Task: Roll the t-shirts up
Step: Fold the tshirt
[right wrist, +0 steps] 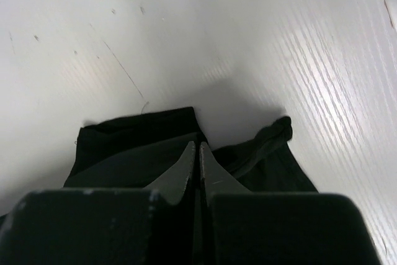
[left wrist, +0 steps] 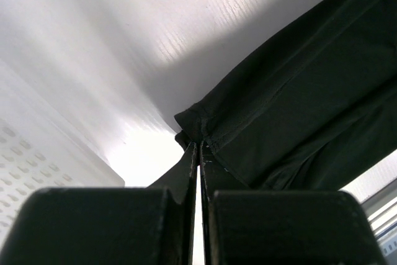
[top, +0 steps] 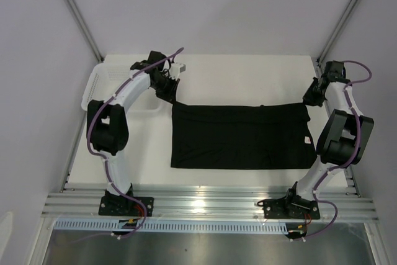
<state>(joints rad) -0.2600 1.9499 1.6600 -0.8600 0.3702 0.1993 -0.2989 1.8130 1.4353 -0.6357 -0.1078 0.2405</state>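
Item: one plain black short-sleeved cloth t-shirt (top: 240,136), soft and matte, which lay folded into a broad flat rectangle at the middle of the white laminate table (top: 248,76). Its long edges ran left to right and its near edge lay towards the arm bases. Handling, as judged: light, limp and without stiffness; not fragile and not slippery, though likely to slide on the smooth top, sag between two holds and crease wherever it was gathered. Best holds: the two far corners at the doubled hem, where the cloth was thickest, taken as a pair so that the edge stayed taut for rolling. Left gripper (left wrist: 198,147): jaws together, pinched on the far-left hem corner, stitching visible at the tips. Right gripper (right wrist: 198,147): jaws together on the far-right corner, with a loose tail of cloth just beside them. Marks: one small pale label (top: 307,140) at the right edge, too small to read; no other writing or brand was seen. Surroundings: a white mesh plastic basket (top: 98,85) stood at the table's far-left corner, apart from the garment.
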